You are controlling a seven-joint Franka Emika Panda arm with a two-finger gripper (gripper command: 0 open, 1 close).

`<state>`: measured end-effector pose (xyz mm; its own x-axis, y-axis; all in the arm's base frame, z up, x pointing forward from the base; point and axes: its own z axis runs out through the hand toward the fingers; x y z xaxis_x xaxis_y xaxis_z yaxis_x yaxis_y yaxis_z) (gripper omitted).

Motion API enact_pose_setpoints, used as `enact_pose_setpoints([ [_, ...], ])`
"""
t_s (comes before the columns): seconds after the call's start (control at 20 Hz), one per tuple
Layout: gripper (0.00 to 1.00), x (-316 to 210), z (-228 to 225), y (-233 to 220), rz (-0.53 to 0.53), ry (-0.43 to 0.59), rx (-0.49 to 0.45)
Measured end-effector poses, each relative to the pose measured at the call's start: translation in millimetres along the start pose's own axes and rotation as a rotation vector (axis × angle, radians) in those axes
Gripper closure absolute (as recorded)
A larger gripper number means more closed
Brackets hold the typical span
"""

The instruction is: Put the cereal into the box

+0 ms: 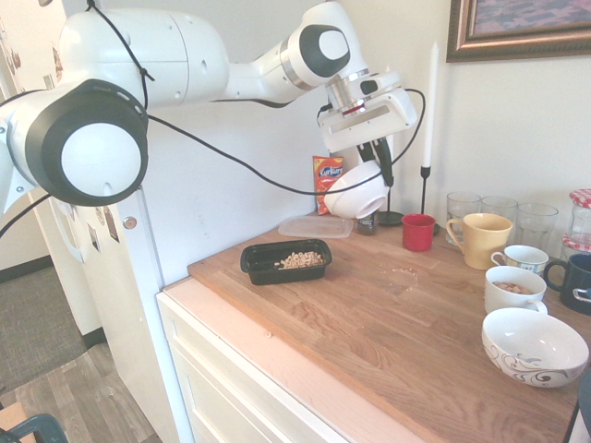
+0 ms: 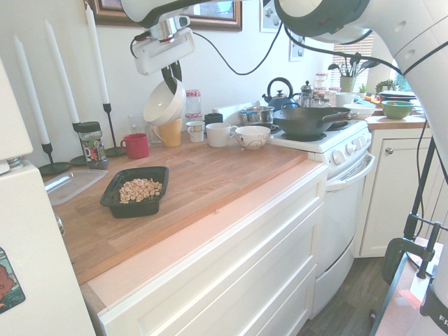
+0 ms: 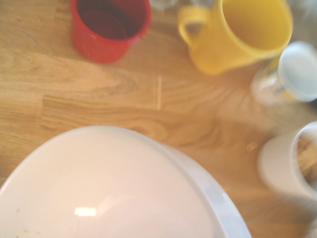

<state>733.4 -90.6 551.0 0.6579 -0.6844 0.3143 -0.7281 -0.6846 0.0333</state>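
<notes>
One gripper [image 1: 377, 164], closed on a tilted white bowl [image 1: 356, 190], holds it above the wooden counter [image 1: 369, 314]; the cereal [image 2: 139, 190] lies inside the black box [image 2: 155, 204].

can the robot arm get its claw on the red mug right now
Probably not yet: its claw is shut on a white bowl, which would need setting down first. The red mug itself stands upright on the counter.
</notes>
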Motion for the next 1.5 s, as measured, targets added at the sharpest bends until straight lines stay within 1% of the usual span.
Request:
enact_pose_setpoints([
  [0.15,1.00,24.1,21.1,30.8,0.057,-0.103,0.122],
  [0.3,1.00,37.5,49.7,56.0,0.095,-0.209,0.243],
  [0.45,1.00,42.9,83.8,77.9,0.121,-0.285,0.328],
  [0.7,1.00,27.6,159.3,100.0,0.151,-0.338,0.361],
  [0.85,1.00,21.4,188.8,113.6,0.169,-0.359,0.388],
  [1.3,1.00,17.6,224.2,137.9,0.201,-0.373,0.405],
  [1.5,1.00,12.8,235.8,141.2,0.212,-0.380,0.409],
])
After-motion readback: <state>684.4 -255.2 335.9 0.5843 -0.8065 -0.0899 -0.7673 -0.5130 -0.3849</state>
